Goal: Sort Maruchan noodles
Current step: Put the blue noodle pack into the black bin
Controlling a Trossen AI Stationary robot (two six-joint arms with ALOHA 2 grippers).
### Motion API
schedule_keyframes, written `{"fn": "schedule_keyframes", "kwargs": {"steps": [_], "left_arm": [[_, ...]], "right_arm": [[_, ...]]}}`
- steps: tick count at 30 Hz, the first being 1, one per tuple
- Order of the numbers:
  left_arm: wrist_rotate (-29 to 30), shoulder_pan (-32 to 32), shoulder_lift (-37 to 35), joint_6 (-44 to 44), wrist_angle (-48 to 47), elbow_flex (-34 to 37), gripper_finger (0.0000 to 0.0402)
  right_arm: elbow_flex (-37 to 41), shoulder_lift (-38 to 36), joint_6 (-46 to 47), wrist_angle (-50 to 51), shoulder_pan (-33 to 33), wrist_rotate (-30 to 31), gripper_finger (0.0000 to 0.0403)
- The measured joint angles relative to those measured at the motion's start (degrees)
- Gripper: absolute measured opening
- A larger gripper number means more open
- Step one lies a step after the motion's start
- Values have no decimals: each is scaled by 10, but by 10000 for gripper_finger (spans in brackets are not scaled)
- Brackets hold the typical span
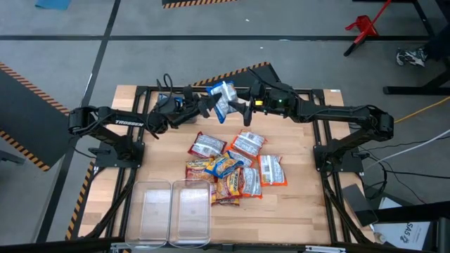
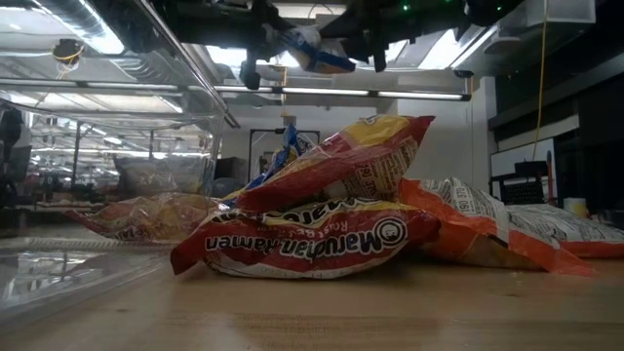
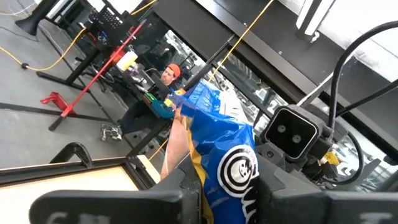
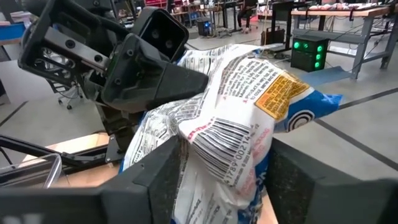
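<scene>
High view: from above, angled down on the wooden slatted bench (image 1: 295, 140)
Low view: bench-top level, close to the heap of crinkly plastic ramen packets (image 2: 322, 239)
Wrist views: both close on one blue-and-white crinkly ramen packet (image 3: 227, 165)

We read workshop-lab: grey concrete floor (image 1: 211, 63), hazard-striped tape (image 1: 21, 77), red stand (image 1: 362, 28), equipment-laden benches (image 4: 323, 18).

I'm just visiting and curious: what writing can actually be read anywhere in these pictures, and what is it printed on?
"Maruchan Ramen", upside down: front red packet in the pile, low view.
"TROSSEN": left arm, high view.
"SYS", cut off: white box at the right edge, high view.
Too small or blurred: the barcode digits and yellow label on the blue packet held between both tools.
</scene>
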State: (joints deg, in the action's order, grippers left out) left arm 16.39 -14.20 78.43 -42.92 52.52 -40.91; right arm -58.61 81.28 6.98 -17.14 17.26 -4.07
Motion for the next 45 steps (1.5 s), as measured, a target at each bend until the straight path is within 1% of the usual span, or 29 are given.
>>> {"fn": "schedule_keyframes", "kwargs": {"steps": [4, 14, 26, 32, 39, 45], "left_arm": [[6, 0, 0, 0, 0, 0, 51], [20, 0, 0, 15, -6, 0, 49], [21, -19, 0, 22, -8, 0, 49], [22, -25, 0, 30, -25, 0, 49], [22, -27, 0, 39, -61, 0, 49], [22, -27, 0, 41, -69, 0, 49]], "right_arm": [[0, 0, -2, 5, 0, 0, 206], [0, 0, -27, 16, 0, 0, 207], [0, -29, -60, 81, 0, 21, 207], [0, -40, -73, 98, 0, 22, 207], [0, -40, -90, 133, 0, 53, 207], [0, -40, -99, 144, 0, 54, 207]]}}
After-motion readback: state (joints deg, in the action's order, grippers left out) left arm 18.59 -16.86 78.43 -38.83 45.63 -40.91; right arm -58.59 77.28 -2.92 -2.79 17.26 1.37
